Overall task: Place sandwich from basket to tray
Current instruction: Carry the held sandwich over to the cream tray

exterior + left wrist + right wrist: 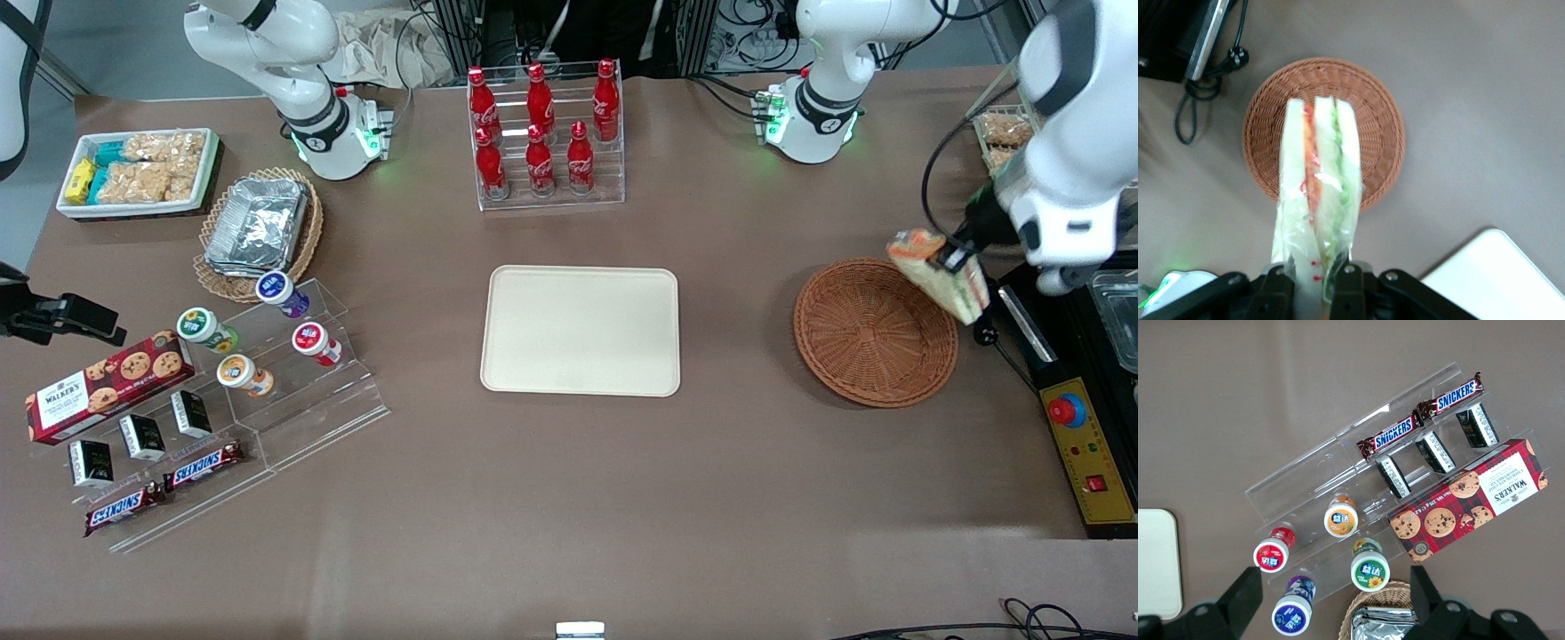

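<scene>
One sandwich [1317, 175] was all the job concerned, and it hung in the grip of the left gripper [1313, 280], raised above the basket [875, 332]. In the front view it sat over the basket's rim on the working arm's side, clear of the weave; the wrist view showed the basket [1375, 127] lying empty directly beneath it.

It looked light and soft: pale bread slices with an orange-red layer and a green layer between them, wrapped in thin clear film. I judged that it would squash readily under a hard squeeze, and that the film could let it slide if the squeeze were too weak. The layers might also shear apart if it were swung quickly. The sensible hold was across the flat bread faces near one end, pressing the slices together rather than prying them apart, and that was how it was held.

The fingers [1345, 283] were drawn close, pinching one end of the wedge from either side, with only the sandwich's thickness between them. The rest of the wedge stuck out unsupported and slightly tilted, so it probably flexed a little.

Relative to the basket, the tray [580, 330] lay well apart toward the parked arm's end of the table, bare and flat. Its corner [1498, 270] showed near the basket in the wrist view.
</scene>
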You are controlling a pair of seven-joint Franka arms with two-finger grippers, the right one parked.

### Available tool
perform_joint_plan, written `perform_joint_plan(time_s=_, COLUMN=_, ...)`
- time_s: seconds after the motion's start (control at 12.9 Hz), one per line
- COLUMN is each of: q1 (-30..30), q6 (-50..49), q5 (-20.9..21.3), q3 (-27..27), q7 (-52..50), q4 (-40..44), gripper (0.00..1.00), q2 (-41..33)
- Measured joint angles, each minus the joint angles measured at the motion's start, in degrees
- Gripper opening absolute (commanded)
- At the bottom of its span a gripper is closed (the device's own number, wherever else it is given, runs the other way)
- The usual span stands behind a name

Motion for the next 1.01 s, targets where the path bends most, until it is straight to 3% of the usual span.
perform_joint_plan(time_s=0.23, q1=-0.2, q6=-7.5, q5=-0.4, q3=-8.6, q7=4.2, q4=7.8, gripper=0.00, q2=0.6)
perform_joint_plan(time_s=0.47, q1=-0.7, q6=-7.8, q5=-2.4, q3=-19.9, q7=6.8, q4=8.3, gripper=0.00, q2=2.6)
perform_joint_plan(time_s=0.62, q1=-0.8, q6=-5.4, q5=-3.4, q3=-24.2, q7=10.0, q4=7.7, gripper=0.00, q2=5.7)
perform_joint_plan(time_s=0.78, q1=-0.8, q6=5.2, q5=-3.5, q3=-27.5, q7=11.2, q4=2.9, gripper=0.00, q2=9.2)
perform_joint_plan(time_s=1.01, q1=-0.9, q6=26.9, q5=-3.5, q3=-31.5, q7=11.7, q4=-11.2, gripper=0.00, q2=13.2)
